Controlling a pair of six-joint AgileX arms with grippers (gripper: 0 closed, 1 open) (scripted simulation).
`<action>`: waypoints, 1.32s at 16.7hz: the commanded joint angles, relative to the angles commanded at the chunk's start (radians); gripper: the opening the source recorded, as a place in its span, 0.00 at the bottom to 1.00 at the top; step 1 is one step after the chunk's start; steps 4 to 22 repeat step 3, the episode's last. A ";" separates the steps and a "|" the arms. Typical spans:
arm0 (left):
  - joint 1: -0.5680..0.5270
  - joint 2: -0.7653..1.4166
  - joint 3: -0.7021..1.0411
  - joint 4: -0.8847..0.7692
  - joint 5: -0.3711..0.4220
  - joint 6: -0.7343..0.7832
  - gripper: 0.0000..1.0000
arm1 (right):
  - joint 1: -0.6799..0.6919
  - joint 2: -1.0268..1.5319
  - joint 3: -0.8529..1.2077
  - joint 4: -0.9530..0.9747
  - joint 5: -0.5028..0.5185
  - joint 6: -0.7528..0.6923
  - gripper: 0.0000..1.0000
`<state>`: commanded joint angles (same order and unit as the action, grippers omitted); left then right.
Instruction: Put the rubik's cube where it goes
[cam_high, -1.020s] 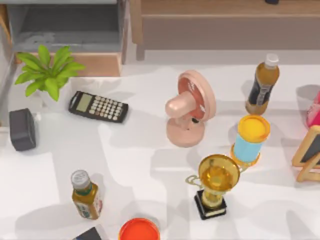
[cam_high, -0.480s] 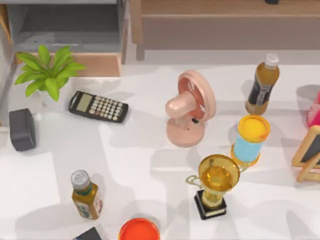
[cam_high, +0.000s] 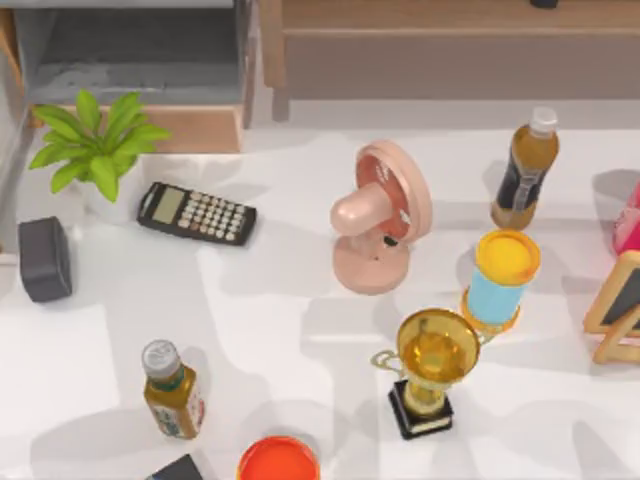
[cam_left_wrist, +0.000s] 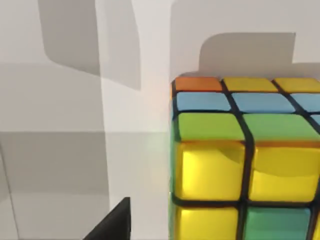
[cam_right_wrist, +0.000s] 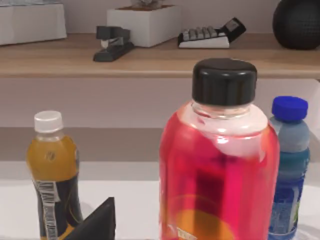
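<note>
cube: rubik's cube (cam_left_wrist: 245, 160) seen close in left wrist view, resting on white table (cam_left_wrist: 75, 165) | left claw: finger spread cannot be told | step: cube likely being approached or just set down, unsettled | right arm: faces red bottle (cam_right_wrist: 217, 165)

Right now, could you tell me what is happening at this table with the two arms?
The left wrist view looks closely at a multicoloured rubik's cube resting on the white table, so the left arm is beside it. The right wrist view faces a red-liquid bottle with a black cap, an amber bottle with a white cap and a blue-capped bottle, with a wooden shelf behind. From above, a pink desk fan, a gold trophy and a black calculator stand on the table.
</note>
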<state>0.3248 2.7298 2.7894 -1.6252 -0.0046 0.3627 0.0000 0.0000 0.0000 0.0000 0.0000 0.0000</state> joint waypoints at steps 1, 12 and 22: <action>0.000 0.000 0.000 0.000 0.000 0.000 1.00 | 0.000 0.000 0.000 0.000 0.000 0.000 1.00; 0.000 0.000 0.000 0.000 0.000 0.000 1.00 | 0.000 0.000 0.000 0.000 0.000 0.000 1.00; 0.000 0.000 0.000 0.000 0.000 0.000 1.00 | 0.000 0.000 0.000 0.000 0.000 0.000 1.00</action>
